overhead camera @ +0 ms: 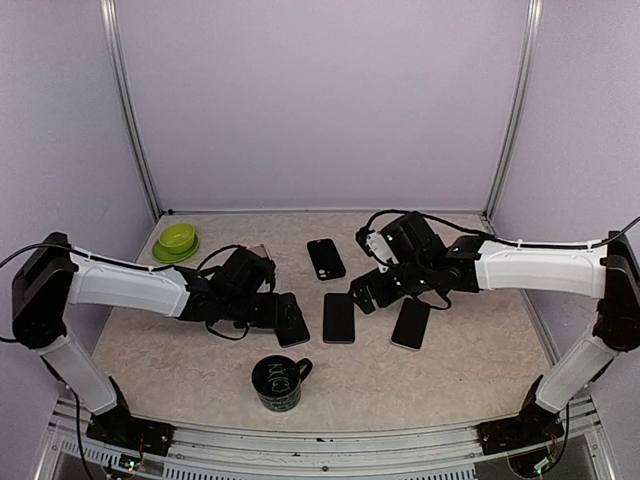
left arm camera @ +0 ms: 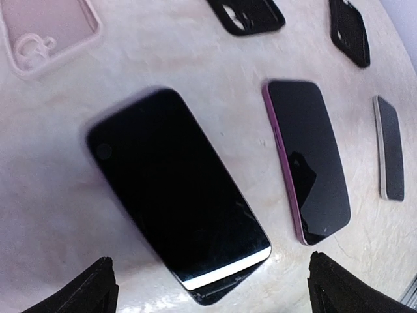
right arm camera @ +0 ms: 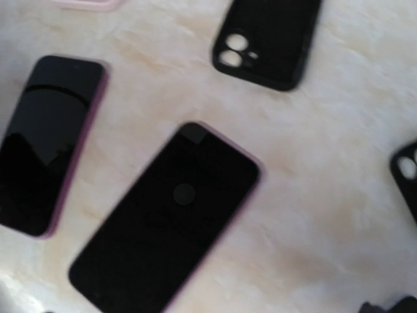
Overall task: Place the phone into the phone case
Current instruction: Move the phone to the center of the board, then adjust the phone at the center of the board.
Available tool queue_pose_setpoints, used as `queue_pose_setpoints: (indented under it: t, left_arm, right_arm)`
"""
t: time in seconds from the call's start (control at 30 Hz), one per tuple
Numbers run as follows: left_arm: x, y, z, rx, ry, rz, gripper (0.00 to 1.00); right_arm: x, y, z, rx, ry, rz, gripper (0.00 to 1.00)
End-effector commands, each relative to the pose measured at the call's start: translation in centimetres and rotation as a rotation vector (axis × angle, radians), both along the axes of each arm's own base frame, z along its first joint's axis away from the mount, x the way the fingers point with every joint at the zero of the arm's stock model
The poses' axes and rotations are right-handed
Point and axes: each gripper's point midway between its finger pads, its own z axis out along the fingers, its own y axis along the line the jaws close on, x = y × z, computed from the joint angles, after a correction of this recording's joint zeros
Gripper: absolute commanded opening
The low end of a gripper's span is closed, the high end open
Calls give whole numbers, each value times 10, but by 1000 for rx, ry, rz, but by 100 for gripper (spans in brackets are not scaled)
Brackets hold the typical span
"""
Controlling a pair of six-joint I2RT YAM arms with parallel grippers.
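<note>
A black phone (overhead camera: 292,322) lies on the table, large in the left wrist view (left arm camera: 176,195). My left gripper (overhead camera: 272,312) hovers open over its near end (left arm camera: 208,297), touching nothing. A purple-edged phone (overhead camera: 339,317) (left arm camera: 309,160) and a silver-edged phone (overhead camera: 410,323) (left arm camera: 389,147) lie to its right. Two black cases (overhead camera: 326,258) (overhead camera: 360,298) lie further back. My right gripper (overhead camera: 380,287) is open and empty (right arm camera: 215,310) above two dark phones (right arm camera: 166,222) (right arm camera: 55,143) and a black case (right arm camera: 267,39). A clear pink case (left arm camera: 45,32) lies at the left.
A green bowl (overhead camera: 177,240) stands at the back left. A black mug (overhead camera: 280,382) stands near the front, just in front of the black phone. Metal frame posts and lilac walls close in the back and sides.
</note>
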Motion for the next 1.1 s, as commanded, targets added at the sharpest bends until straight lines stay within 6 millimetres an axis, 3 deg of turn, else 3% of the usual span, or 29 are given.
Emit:
queue_pose_setpoints:
  t: [0.0, 0.2, 0.33, 0.53, 0.77, 1.07]
  left_arm:
    - [29, 43, 45, 29, -114, 133, 99]
    - [38, 93, 73, -21, -179, 269, 99]
    - [34, 109, 81, -22, -202, 310, 99]
    - [29, 120, 75, 1, -186, 349, 99]
    - [25, 135, 81, 13, -212, 400, 99]
    - [21, 146, 90, -6, -245, 439, 99]
  right_arm:
    - [2, 26, 3, 2, -27, 13, 100]
    - [-3, 70, -10, -11, -14, 68, 100]
    - [-1, 103, -13, -7, -3, 91, 100]
    - [10, 141, -27, -3, 30, 86, 100]
    - [22, 168, -50, -20, 82, 64, 100]
    - [28, 180, -78, -61, 129, 30, 100]
